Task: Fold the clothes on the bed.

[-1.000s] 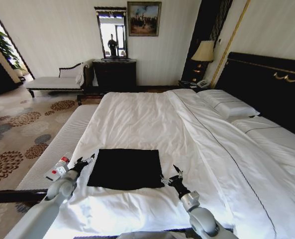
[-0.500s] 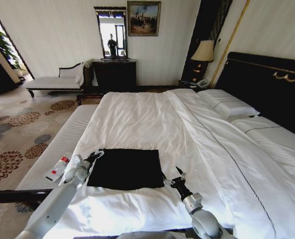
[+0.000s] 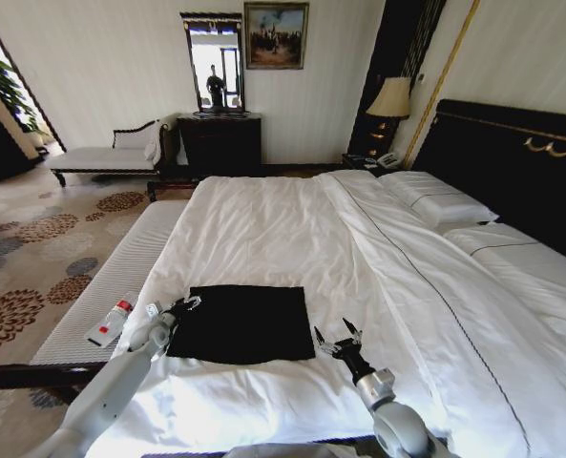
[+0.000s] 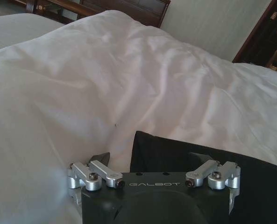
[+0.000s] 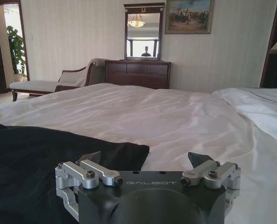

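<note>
- Left gripper [image 3: 189,303] sits at the far-left corner of the black T-shirt [image 3: 243,322], fingers spread apart, nothing between them. In the left wrist view [image 4: 150,158] one fingertip is over white sheet and the other over black cloth; cannot tell whether either touches.
- Right gripper [image 3: 338,336] is just off the shirt's near-right corner, over bare sheet, fingers wide apart and empty. In the right wrist view [image 5: 147,158] the shirt's edge [image 5: 45,163] lies beside one fingertip, white sheet beyond the other.
- T-shirt lies flat as a dark, roughly rectangular shape on the near part of the bed [image 3: 263,219], closer to the robot's left side. In the left wrist view [image 4: 175,154] only its edge is seen, past the gripper body.
- Bedding around it is white and lightly wrinkled; pillows [image 3: 435,200] are at the far right by the dark headboard [image 3: 512,162].
- Grey bench [image 3: 111,286] runs along the bed's left side, with a small white-and-red object [image 3: 111,322] lying on it near the left arm.
- Farther back: dark dresser [image 3: 220,143] with a mirror [image 3: 216,62] above, lamp [image 3: 391,98], pale chaise [image 3: 101,157].
</note>
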